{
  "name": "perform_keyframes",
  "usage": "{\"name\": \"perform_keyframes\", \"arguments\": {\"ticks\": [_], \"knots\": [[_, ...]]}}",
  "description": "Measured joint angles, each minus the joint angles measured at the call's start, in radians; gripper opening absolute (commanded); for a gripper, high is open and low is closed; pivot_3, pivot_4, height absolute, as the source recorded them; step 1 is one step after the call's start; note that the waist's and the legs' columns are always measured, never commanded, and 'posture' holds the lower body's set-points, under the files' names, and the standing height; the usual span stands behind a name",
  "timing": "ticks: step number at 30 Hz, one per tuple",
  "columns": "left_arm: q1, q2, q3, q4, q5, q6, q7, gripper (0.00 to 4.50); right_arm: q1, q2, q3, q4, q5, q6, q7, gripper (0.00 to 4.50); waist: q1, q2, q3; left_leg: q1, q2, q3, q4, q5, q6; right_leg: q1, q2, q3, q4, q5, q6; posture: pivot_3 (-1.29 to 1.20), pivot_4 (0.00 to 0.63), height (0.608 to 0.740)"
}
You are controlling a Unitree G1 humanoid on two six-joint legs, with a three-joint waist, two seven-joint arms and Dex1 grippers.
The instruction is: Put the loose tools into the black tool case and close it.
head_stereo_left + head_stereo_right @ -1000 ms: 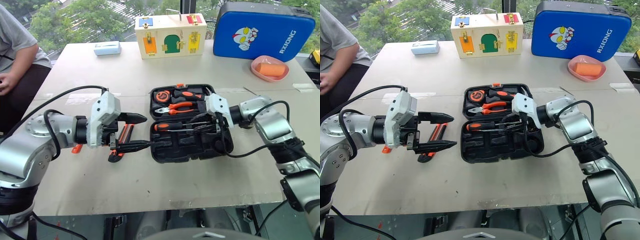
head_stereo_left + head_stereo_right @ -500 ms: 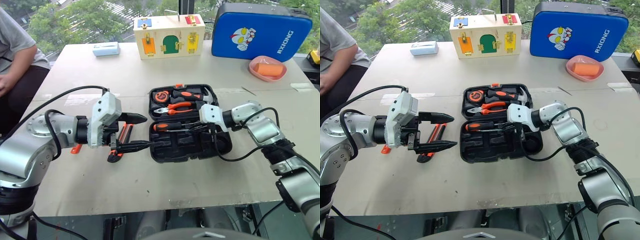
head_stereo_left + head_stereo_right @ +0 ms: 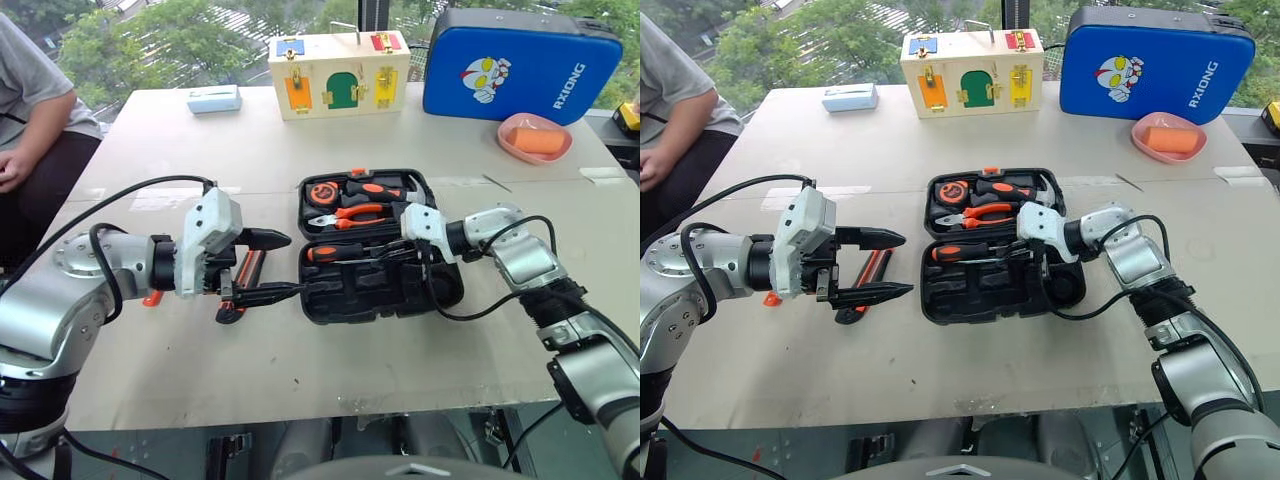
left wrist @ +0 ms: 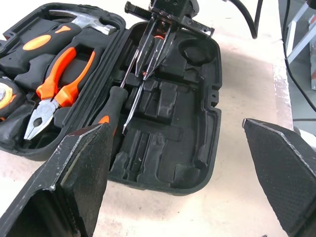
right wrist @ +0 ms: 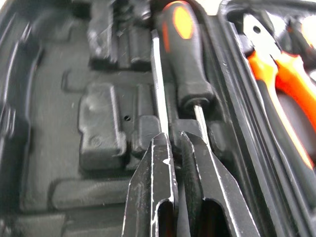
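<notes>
Two pincers: the right pincer (image 3: 1025,250) is pinched shut on a screwdriver (image 3: 975,251) shaft inside the open case (image 3: 1060,295). It lies crosswise along the hinge, tip toward the left pincer (image 3: 880,265), which hovers wide open and empty over the tabletop (image 3: 940,350), just beside the case.

Bright, even daylight (soft shadows), mostly sharp.
</notes>
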Motion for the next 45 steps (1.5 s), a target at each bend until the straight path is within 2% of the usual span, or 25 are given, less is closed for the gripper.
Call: {"name": "perform_keyframes", "arguments": {"ticks": [6,10,17,22,26,29,31,33,35,37,39,40,43,45], "knots": [[0.006,0.000,0.000,0.004,0.008,-0.010,0.000,4.50,0.013,-0.057,-0.025,-0.095,0.069,0.138,0.037,0.06,0.001,0.000,0.000,-0.006,0.000,-0.001,-0.001,0.000,0.000,-0.005,0.000,0.000,-0.002,0.000,0.000,0.00,0.150,0.735],[-0.010,-0.001,-0.010,0.011,0.010,-0.015,-0.001,4.50,0.029,-0.074,-0.020,-0.078,0.050,0.111,0.036,0.06,0.000,0.000,0.000,-0.006,0.000,0.000,-0.001,0.000,0.000,-0.006,0.000,0.000,-0.001,0.000,0.000,0.00,0.150,0.735],[-0.026,-0.001,-0.035,0.026,0.011,-0.019,-0.001,4.50,0.021,-0.057,0.007,-0.020,-0.014,-0.047,0.014,0.06,-0.004,-0.001,0.000,-0.003,0.000,0.001,-0.001,0.000,0.000,-0.005,0.000,0.000,-0.001,0.000,0.000,0.00,0.150,0.735],[0.050,0.002,0.003,0.020,0.010,-0.015,0.009,4.50,0.032,-0.039,-0.024,-0.038,0.055,0.008,0.040,0.06,-0.006,0.000,0.000,-0.003,0.000,0.001,-0.002,0.000,0.000,-0.005,0.001,0.001,0.000,0.000,0.000,0.00,0.150,0.735],[0.322,-0.027,0.217,0.003,0.029,0.016,0.076,4.50,-0.001,-0.053,-0.149,-0.211,0.263,0.130,0.103,0.06,-0.009,0.003,0.002,-0.004,0.000,-0.001,-0.005,0.000,0.000,-0.007,0.001,0.004,-0.003,0.000,0.000,0.00,0.150,0.735],[0.497,-0.110,0.409,-0.029,0.031,0.039,0.129,4.50,-0.042,-0.068,-0.204,-0.301,0.359,0.195,0.111,0.06,-0.004,0.002,0.002,-0.003,0.000,-0.001,-0.005,0.000,0.000,-0.006,0.000,0.006,-0.004,0.000,0.000,0.00,0.150,0.735],[0.694,-0.223,0.585,-0.053,0.049,0.043,0.167,4.50,-0.045,-0.093,-0.219,-0.349,0.433,0.262,0.141,0.58,-0.002,0.001,0.002,-0.003,-0.001,-0.001,-0.006,0.000,0.000,-0.007,0.000,0.009,-0.004,0.000,0.000,0.00,0.150,0.735],[0.806,-0.300,0.677,-0.056,0.060,0.040,0.183,4.50,-0.039,-0.116,-0.223,-0.369,0.462,0.290,0.160,1.29,0.003,0.000,0.001,-0.003,-0.001,-0.001,-0.006,-0.001,0.000,-0.006,0.000,0.009,-0.005,0.000,0.000,0.00,0.150,0.735],[0.906,-0.385,0.756,-0.070,0.070,0.005,0.186,4.50,-0.037,-0.117,-0.218,-0.383,0.477,0.292,0.174,2.17,0.006,0.000,0.001,-0.003,-0.001,-0.001,-0.006,-0.003,0.004,-0.006,-0.001,0.009,-0.004,0.000,0.000,0.00,0.150,0.735],[0.997,-0.458,0.810,-0.072,0.087,-0.032,0.199,4.50,-0.037,-0.126,-0.217,-0.400,0.479,0.288,0.183,3.25,0.015,0.000,0.001,-0.002,-0.001,0.000,-0.006,-0.003,0.004,-0.005,-0.001,0.009,-0.004,0.000,-0.001,0.00,0.150,0.735],[1.039,-0.492,0.835,-0.072,0.099,-0.063,0.206,4.50,-0.039,-0.128,-0.216,-0.404,0.478,0.282,0.187,4.23,0.028,0.000,0.001,-0.002,-0.001,-0.001,-0.006,-0.003,0.004,-0.005,-0.001,0.007,-0.004,0.001,-0.003,0.00,0.150,0.735],[1.060,-0.496,0.835,-0.071,0.106,-0.079,0.208,4.50,-0.040,-0.128,-0.216,-0.407,0.478,0.279,0.188,4.46,0.034,-0.001,0.001,-0.002,-0.001,-0.002,-0.006,-0.003,0.004,-0.005,-0.001,0.006,-0.004,0.001,-0.003,0.00,0.150,0.735],[1.057,-0.484,0.835,-0.063,0.107,-0.094,0.217,4.50,-0.040,-0.128,-0.216,-0.411,0.478,0.273,0.188,4.46,0.043,-0.001,0.001,-0.002,0.000,-0.002,-0.005,-0.003,0.004,-0.005,-0.001,0.006,-0.004,0.002,-0.004,0.00,0.150,0.735],[1.017,-0.425,0.832,-0.035,0.108,-0.095,0.228,4.50,-0.040,-0.131,-0.216,-0.418,0.478,0.272,0.185,4.46,0.047,-0.001,0.001,-0.002,0.000,-0.002,-0.006,-0.003,0.004,-0.005,-0.001,0.006,-0.004,0.002,-0.004,0.00,0.150,0.735]]}}
